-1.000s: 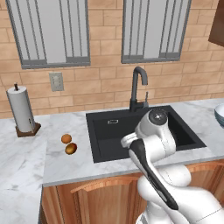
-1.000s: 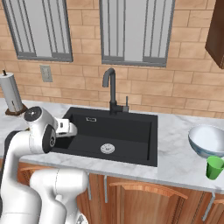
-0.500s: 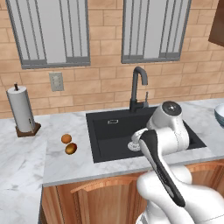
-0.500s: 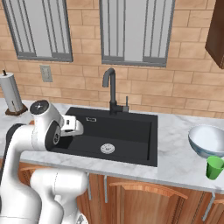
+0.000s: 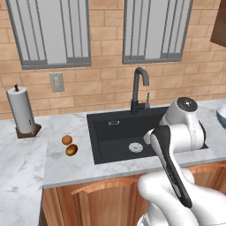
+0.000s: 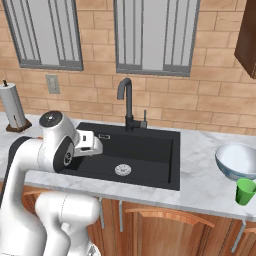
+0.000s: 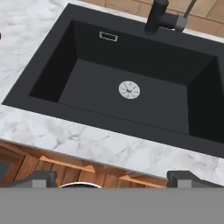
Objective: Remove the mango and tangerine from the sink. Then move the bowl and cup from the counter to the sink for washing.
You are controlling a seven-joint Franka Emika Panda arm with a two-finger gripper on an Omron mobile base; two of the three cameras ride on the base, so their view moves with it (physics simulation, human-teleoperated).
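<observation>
The tangerine [image 5: 66, 140] and the mango [image 5: 71, 150] lie side by side on the counter [image 5: 26, 163], left of the black sink [image 5: 114, 137]. The mango is the nearer of the two. On the basin floor [image 7: 96, 78] sits a round silver drain [image 7: 129, 89]. The pale bowl [image 6: 237, 160] stands on the counter right of the sink, with a green cup [image 6: 245, 191] just in front of it. My gripper [image 7: 113, 179] hangs open above the sink's front edge, its fingertips [image 7: 41, 178] far apart with nothing between them. In the right base view my hand [image 6: 89, 142] is over the sink's front left part.
A black gooseneck tap [image 5: 137, 86] rises behind the sink. A paper towel roll [image 5: 21, 110] stands at the far left against the brick wall. Wooden cabinets [image 7: 52, 166] run below the counter's front edge [image 7: 87, 140].
The arm has swung to the right, carrying the open hand from the sink's left side toward its middle. The fruits, bowl and cup have not moved.
</observation>
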